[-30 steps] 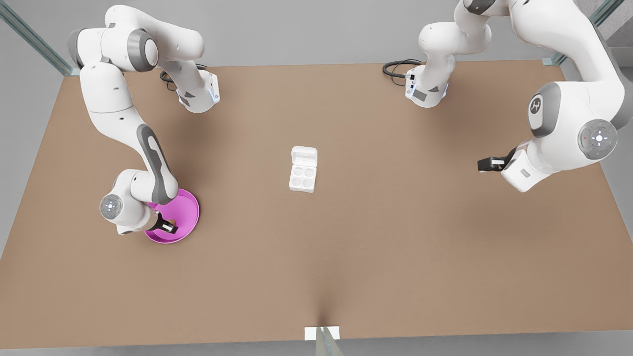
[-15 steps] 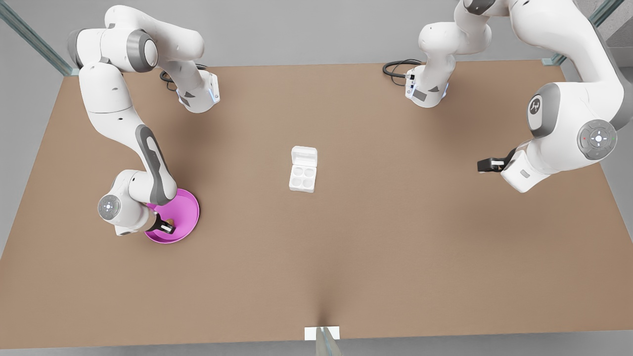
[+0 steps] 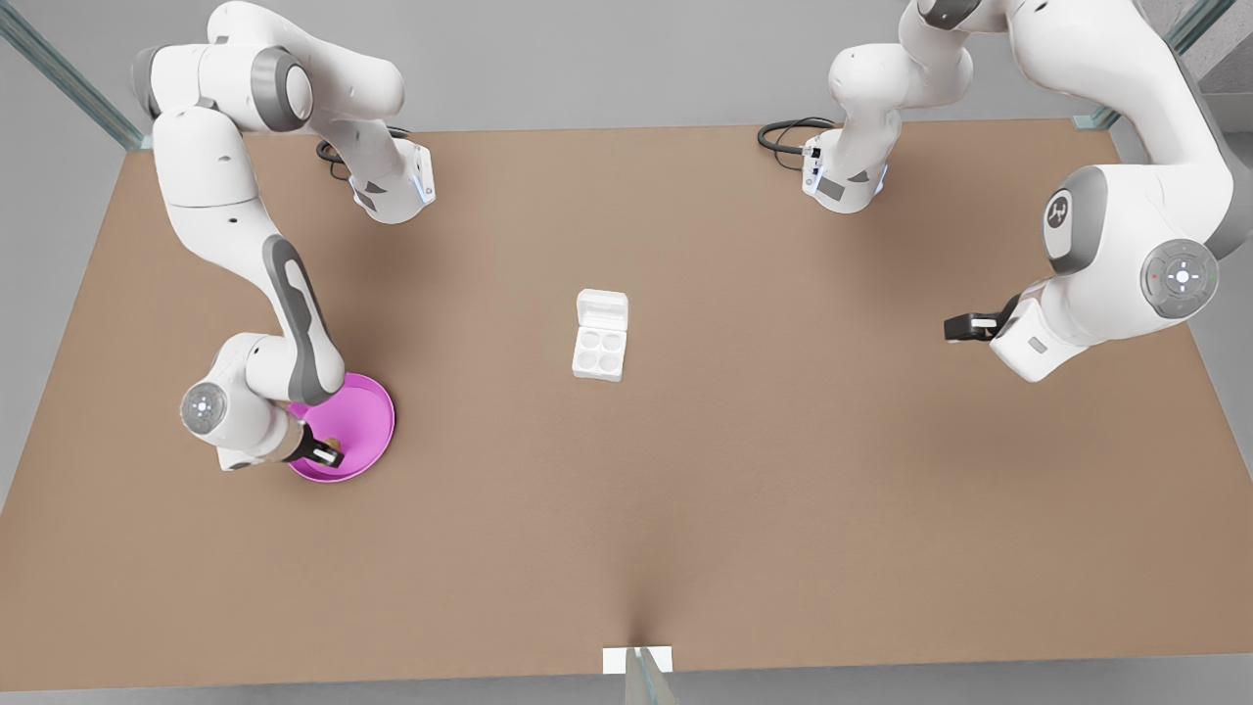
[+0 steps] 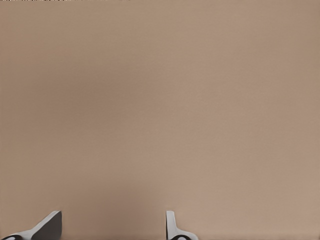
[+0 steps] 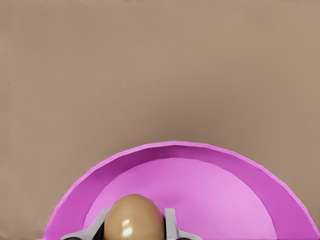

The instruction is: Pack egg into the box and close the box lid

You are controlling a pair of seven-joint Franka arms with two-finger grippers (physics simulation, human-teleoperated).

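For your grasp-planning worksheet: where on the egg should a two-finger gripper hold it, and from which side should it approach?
Grip the egg across its narrow middle, coming from above: it lies in the shallow pink plate, whose raised rim hinders a low sideways approach. The right gripper already straddles it so; the left gripper waits apart.

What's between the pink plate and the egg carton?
Nothing. In the front view, only bare tabletop separates the plate from the box. The right gripper is over the plate at the egg.

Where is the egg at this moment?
The egg sits over the pink plate at the front view's left, between the fingers of the right gripper.
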